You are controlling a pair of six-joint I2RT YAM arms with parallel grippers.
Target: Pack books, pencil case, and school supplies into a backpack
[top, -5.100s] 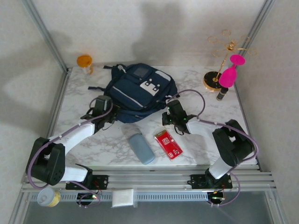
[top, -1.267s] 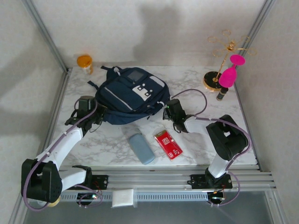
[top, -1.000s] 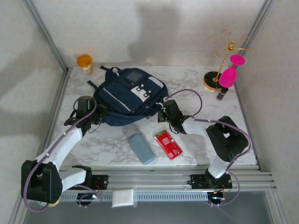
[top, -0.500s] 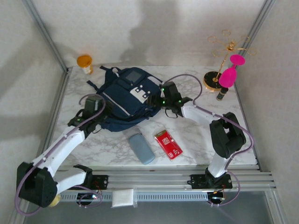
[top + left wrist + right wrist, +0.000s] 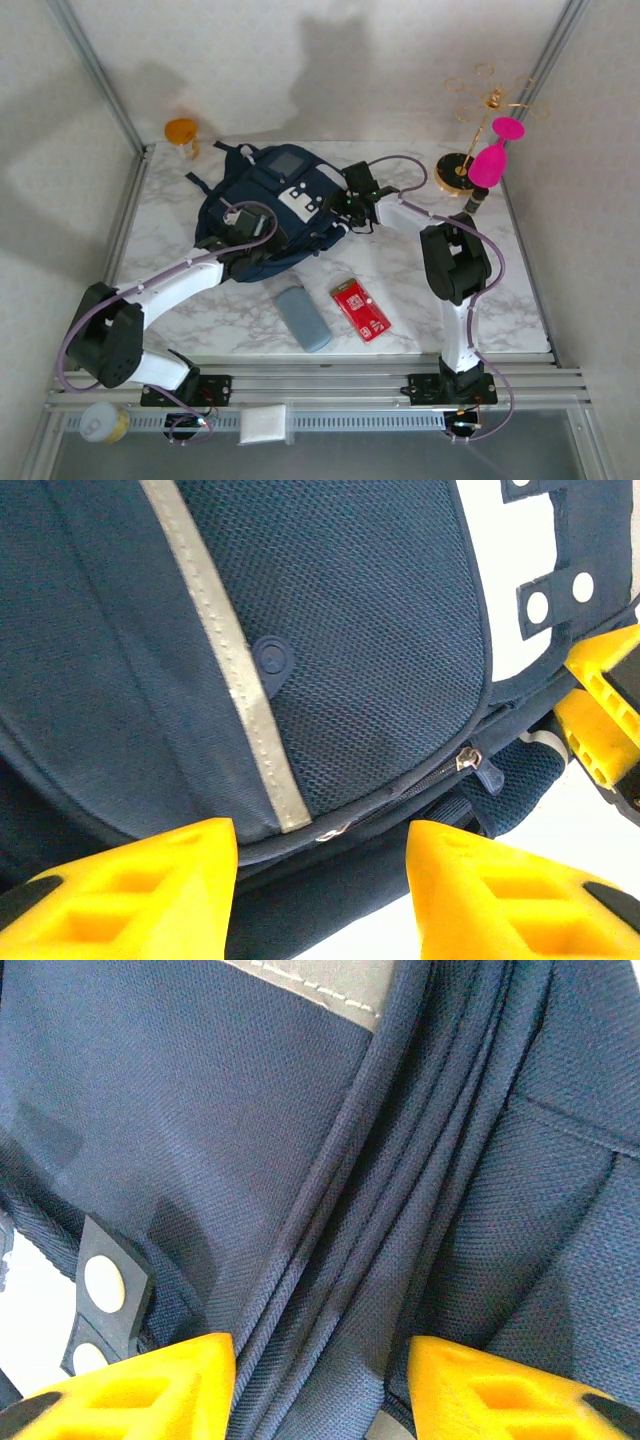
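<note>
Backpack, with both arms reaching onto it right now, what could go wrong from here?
1. The right tool is open over loose folds of the backpack; closing may pinch fabric, not a zipper.
2. The zipper pull sits off to one side of the open left tool, so a grab may miss it.
3. Both tools work close together there and could collide.

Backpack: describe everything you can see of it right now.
The large navy fabric backpack lies front-up on the marble table's far half. Its mesh front pocket carries a pale stripe; white patches with snap tabs sit above, and dark straps trail at its far-left corner. The zip below the pocket looks shut, its metal pull showing. The left gripper and right gripper, both open, hang close over it; contact is unclear.
</note>
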